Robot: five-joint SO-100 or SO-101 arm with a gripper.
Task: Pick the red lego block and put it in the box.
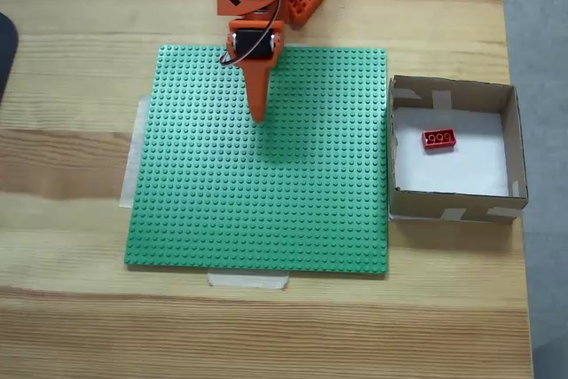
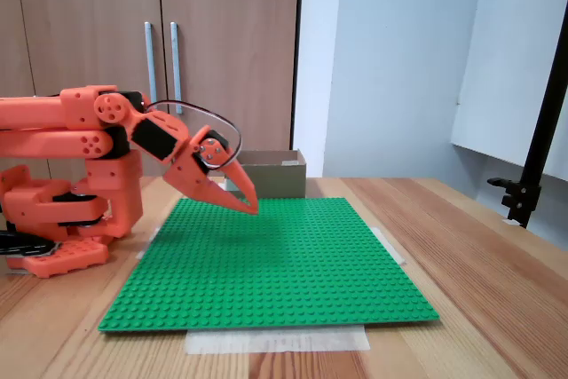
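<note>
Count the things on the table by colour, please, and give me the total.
Red: 1, the red lego block
Green: 1, the studded baseplate
Brown: 1, the box
Orange: 1, the arm with its claw
Total: 4

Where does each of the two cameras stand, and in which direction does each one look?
A fixed view: above the table, looking straight down at the green baseplate and the box holding the red lego block; the orange arm enters from the top edge, hand shut.
Another fixed view: low at the table's edge, looking level across the plate toward wooden cupboards; the arm's base stands at the left.
Both share baseplate, box and hand.
</note>
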